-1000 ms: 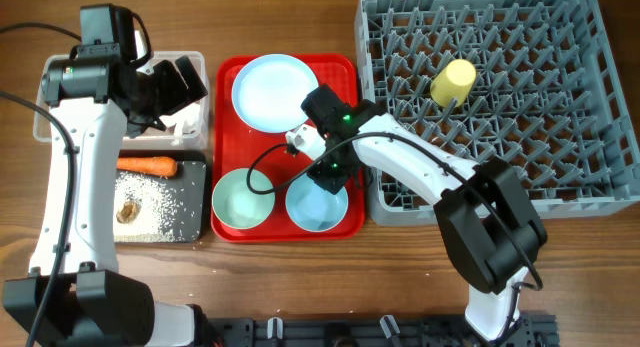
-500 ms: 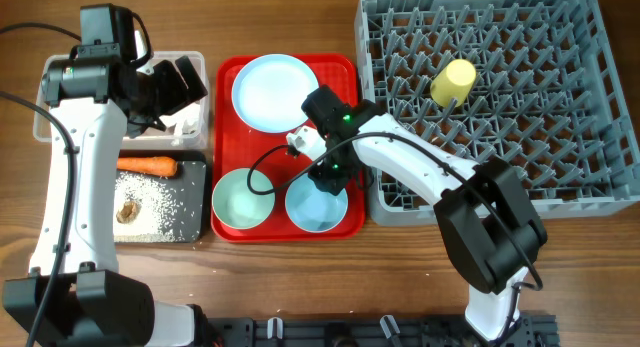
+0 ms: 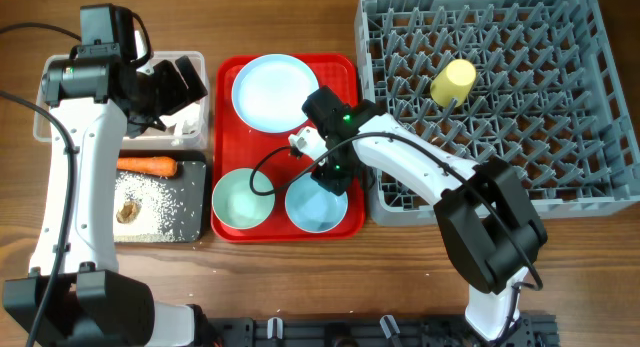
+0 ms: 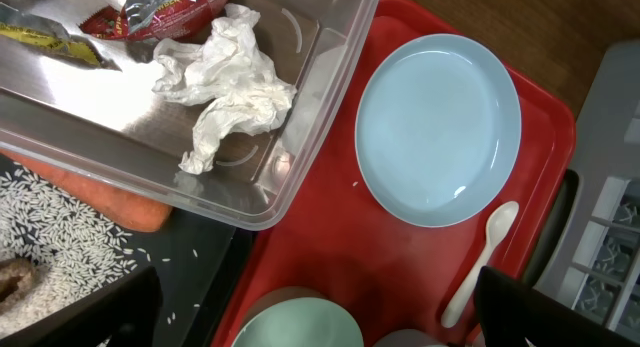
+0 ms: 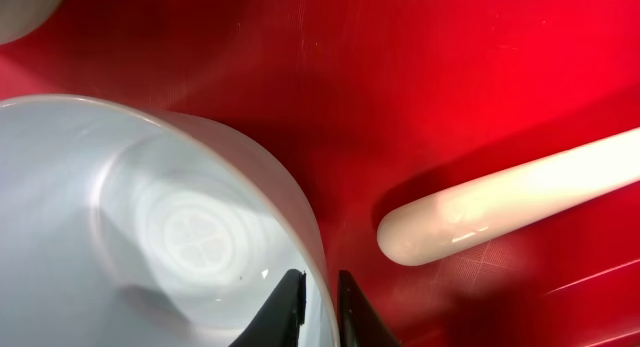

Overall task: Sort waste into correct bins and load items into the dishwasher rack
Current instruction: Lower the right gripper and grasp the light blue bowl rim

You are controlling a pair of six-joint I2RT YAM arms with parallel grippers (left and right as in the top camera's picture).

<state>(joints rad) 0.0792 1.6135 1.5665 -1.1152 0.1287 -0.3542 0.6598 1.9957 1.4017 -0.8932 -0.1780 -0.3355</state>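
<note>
My right gripper (image 3: pixel 332 173) is closing on the rim of the right pale blue bowl (image 3: pixel 318 206) on the red tray; the wrist view shows one finger inside and one outside the rim (image 5: pixel 318 287), with the white spoon (image 5: pixel 510 202) beside it. The left bowl (image 3: pixel 242 199) and the pale blue plate (image 3: pixel 274 92) sit on the same tray. My left gripper (image 3: pixel 172 85) is open and empty above the clear tub (image 3: pixel 196 61), which holds white tissue (image 4: pixel 232 87) and red-white wrappers (image 4: pixel 160 9). The carrot (image 3: pixel 146 166), rice (image 3: pixel 165 202) and brown lump (image 3: pixel 128 210) lie on the black tray. The yellow cup (image 3: pixel 452 81) lies in the grey rack (image 3: pixel 600 117).
The flat red serving tray (image 3: pixel 345 72) lies between the bins and the rack. The rack's left wall stands just right of my right gripper. Bare wooden table shows along the front edge.
</note>
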